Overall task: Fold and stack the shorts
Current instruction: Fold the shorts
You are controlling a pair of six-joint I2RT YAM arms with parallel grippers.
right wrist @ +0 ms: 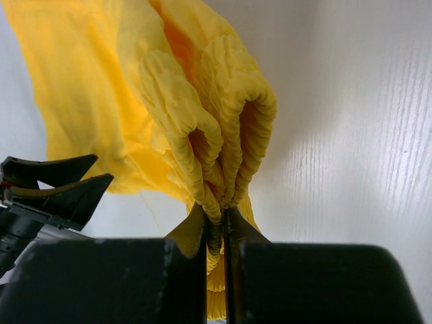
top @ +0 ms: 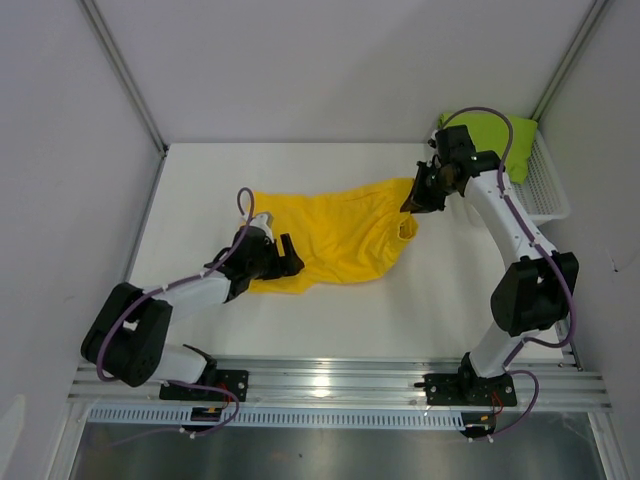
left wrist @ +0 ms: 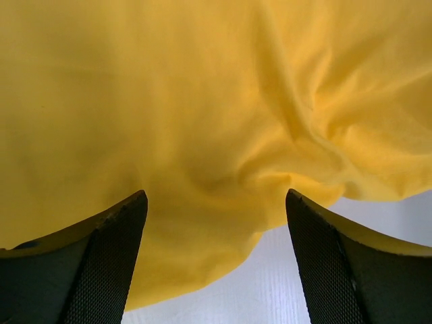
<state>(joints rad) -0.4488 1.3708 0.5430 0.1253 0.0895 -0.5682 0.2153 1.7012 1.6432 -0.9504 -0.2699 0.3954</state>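
Reading this as early in the job: nothing folded, nothing stacked. The yellow shorts point(top: 340, 235) lie mostly spread across the middle of the table point(top: 430, 300), wrinkled and in a single layer as far as the top view shows, with no clean fold line anywhere. The right gripper point(top: 418, 195) is clamped on the bunched elastic waistband at the shorts' right end. In the wrist view the fingers are pressed nearly together with gathered fabric pinched between them, and that end is raised off the surface. The left gripper point(top: 285, 255) sits low over the opposite end, near the lower-left hem. Its fingers point(left wrist: 108, 256) are spread wide with yellow cloth between and under them, gripping nothing. The lime green shorts point(top: 495, 140) sit as a lump at the far right corner, on or in the white mesh basket point(top: 548, 190), well apart from the yellow pair and not handled. I can't tell whether they are folded, but they look bunched. My guess at what's left: finish grabbing and fold the yellow pair, pull out the green, fold it, then stack the two.
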